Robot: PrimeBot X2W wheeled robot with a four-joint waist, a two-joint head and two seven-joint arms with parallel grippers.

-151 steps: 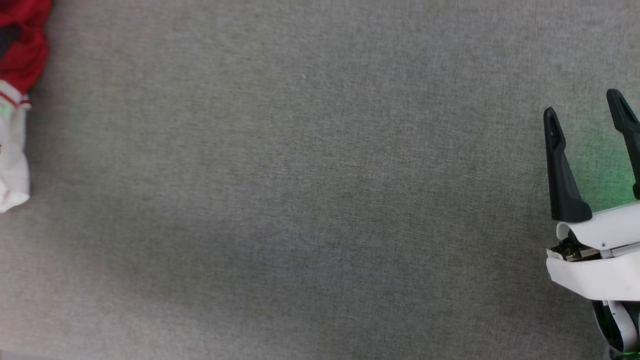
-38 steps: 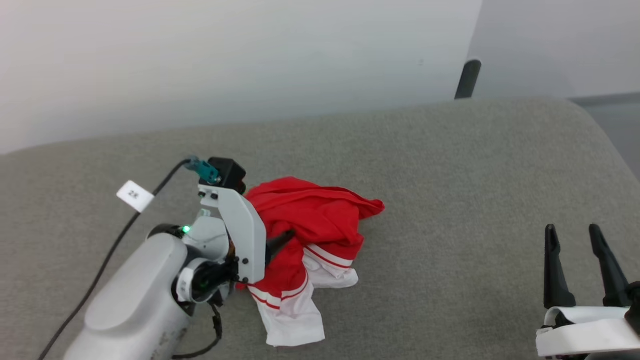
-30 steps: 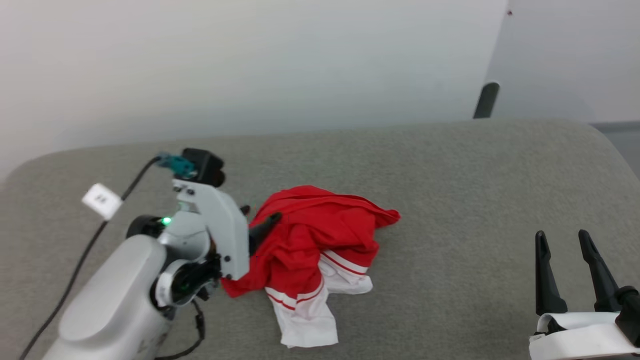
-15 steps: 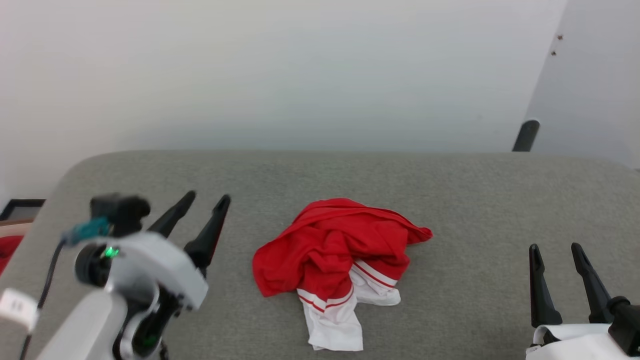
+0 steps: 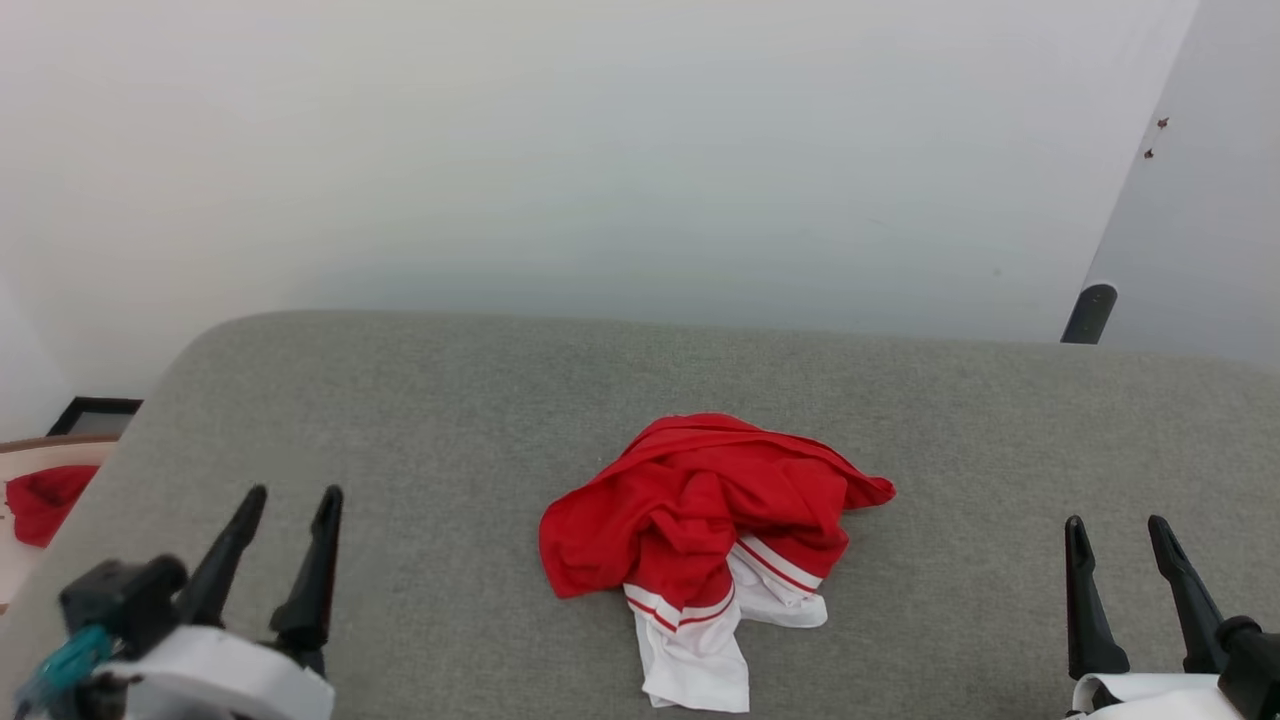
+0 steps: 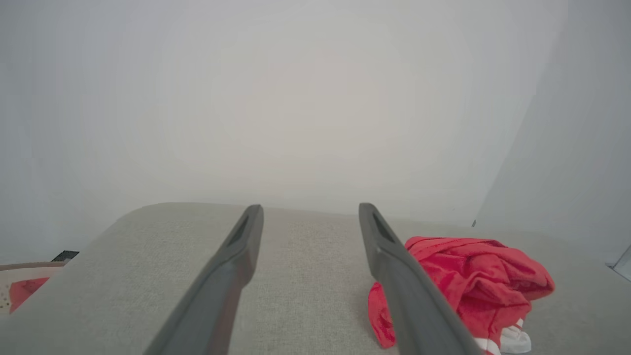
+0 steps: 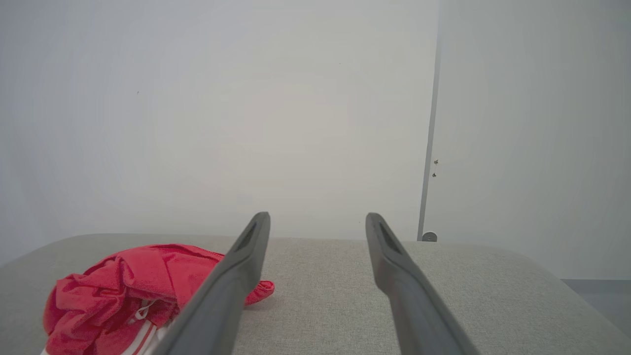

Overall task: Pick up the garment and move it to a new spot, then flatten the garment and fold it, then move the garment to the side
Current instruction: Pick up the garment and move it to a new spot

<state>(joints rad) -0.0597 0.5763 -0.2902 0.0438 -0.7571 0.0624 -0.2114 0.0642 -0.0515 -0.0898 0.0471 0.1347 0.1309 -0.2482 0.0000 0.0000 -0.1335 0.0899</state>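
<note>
The garment point(image 5: 705, 515) sits crumpled in a heap mid-way along the grey padded worktop point(image 5: 450, 400), its red body bunched on top and a white sleeve with red-and-white striped trim spilling toward the near edge. The left gripper point(image 5: 294, 492) hovers well off to its left and the right gripper point(image 5: 1116, 522) well off to its right, both with fingers spread and empty, neither touching the cloth. Past the worktop's left end a small red cloth lump point(image 5: 45, 500) lies on a pale surface, and a dark post point(image 5: 1088, 313) stands behind the far right edge.
</note>
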